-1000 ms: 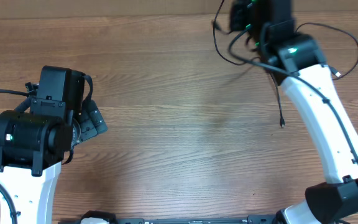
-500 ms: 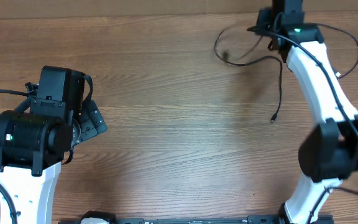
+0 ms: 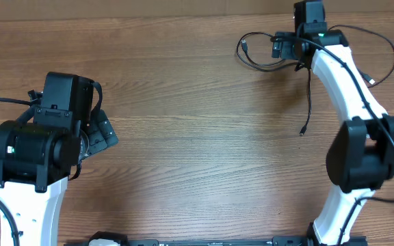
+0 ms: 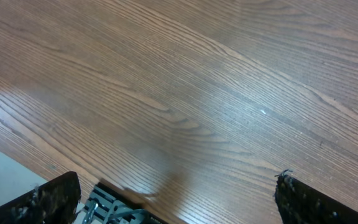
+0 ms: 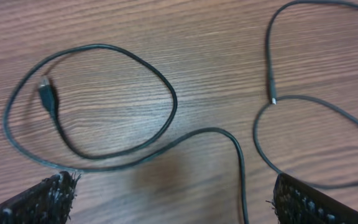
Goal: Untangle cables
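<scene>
Thin black cables (image 5: 216, 130) lying on the wooden table (image 3: 183, 102), spread from about 1 o'clock to 4 o'clock in the overhead view. In the right wrist view, one looped cable (image 5: 174, 102) curled into a closed ring, with its dark plug (image 5: 46, 94) inside the ring, on the 9 o'clock side. From the ring, a strand (image 5: 241, 168) bending toward 6 o'clock and passing down between the two fingers, touching neither of them as far as can be seen. Just beside, toward 3 o'clock, a second cable (image 5: 268, 43) coming down from 12 o'clock and ending in a silver tip (image 5: 273, 98). Tip touching a further curve of cord (image 5: 255, 134); cannot tell if same cable or another one. In the overhead view, the long strand ending in a small plug (image 3: 301, 132), at 6 o'clock from the ring and well apart from it. Further toward 3 o'clock, past the white arm (image 3: 340, 75), a wide arc of cable (image 3: 392, 48) on the wood.

Right gripper (image 5: 173, 190) above the ring, fingers (image 5: 48, 199) spread wide, pinching nothing. Left gripper (image 4: 176, 196) at about 8 o'clock of the table, well apart from all cables, over bare wood only. Its two fingertips (image 4: 328, 202) likewise spread wide, with nothing between them
</scene>
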`<move>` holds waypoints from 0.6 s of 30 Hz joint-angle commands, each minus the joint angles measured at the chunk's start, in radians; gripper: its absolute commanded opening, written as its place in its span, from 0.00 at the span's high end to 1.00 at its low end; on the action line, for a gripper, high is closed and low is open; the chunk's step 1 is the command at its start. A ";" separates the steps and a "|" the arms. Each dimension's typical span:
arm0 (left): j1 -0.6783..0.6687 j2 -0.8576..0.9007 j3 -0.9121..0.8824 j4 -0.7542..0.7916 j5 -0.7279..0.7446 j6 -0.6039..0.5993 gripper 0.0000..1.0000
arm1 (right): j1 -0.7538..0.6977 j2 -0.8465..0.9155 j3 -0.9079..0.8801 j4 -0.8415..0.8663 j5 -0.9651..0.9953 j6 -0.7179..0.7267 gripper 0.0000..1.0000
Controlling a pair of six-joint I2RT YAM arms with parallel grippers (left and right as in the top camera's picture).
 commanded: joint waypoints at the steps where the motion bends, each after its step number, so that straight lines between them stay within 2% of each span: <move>1: 0.003 0.005 0.001 0.001 0.001 -0.016 0.01 | 0.005 -0.178 0.033 -0.031 0.003 0.061 0.00; 10: 0.003 0.005 0.001 0.001 0.001 -0.016 0.00 | 0.003 -0.497 0.033 -0.318 -0.038 0.077 0.00; 15: 0.003 0.005 0.001 0.001 0.001 -0.016 0.01 | 0.003 -0.628 0.027 -0.521 -0.048 0.108 0.00; 18: 0.003 0.005 0.001 0.001 0.001 -0.016 0.00 | 0.004 -0.703 0.010 -0.589 -0.054 0.108 0.00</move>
